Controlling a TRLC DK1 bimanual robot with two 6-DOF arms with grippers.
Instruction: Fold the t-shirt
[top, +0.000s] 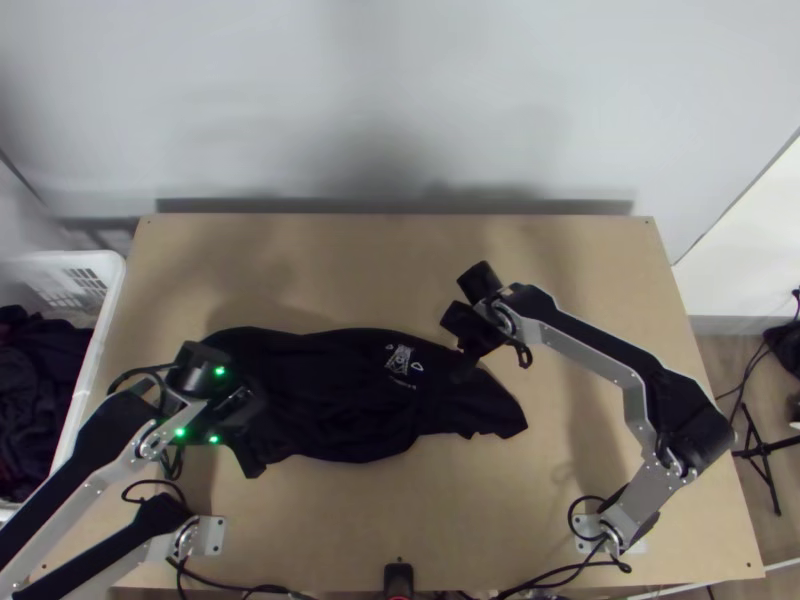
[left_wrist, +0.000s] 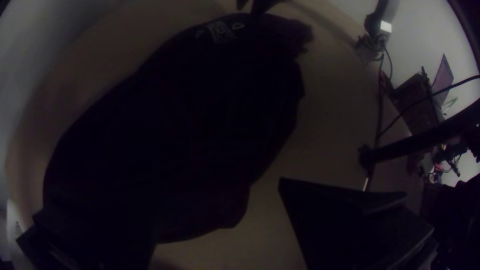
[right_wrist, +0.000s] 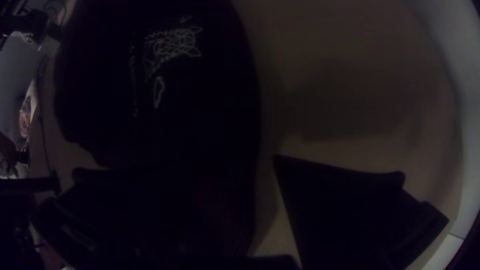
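Arms of silver-grey links and black joints bend over a light wooden table (top: 350, 520) from its near side, the left arm (top: 95, 480) slanting inward from the lower left, the right arm (top: 590, 360) angling out at the elbow, then back toward the middle. The left gripper (top: 248, 425), its wide flat black fingers spread apart, hangs at the left end of a black t-shirt (top: 330, 395); the right gripper (top: 468, 350), likewise spread wide, is over the opposite end. The garment lies in a long, crumpled band across the table, its far edge gently curved, its right end tapering to an uneven hem; its layers cannot be made out. White line-drawn print (top: 400, 362) marks the soft, matte fabric near the right gripper. At left, a white plastic basket (top: 116, 270) with slotted walls holds dark cloth (top: 35, 390).
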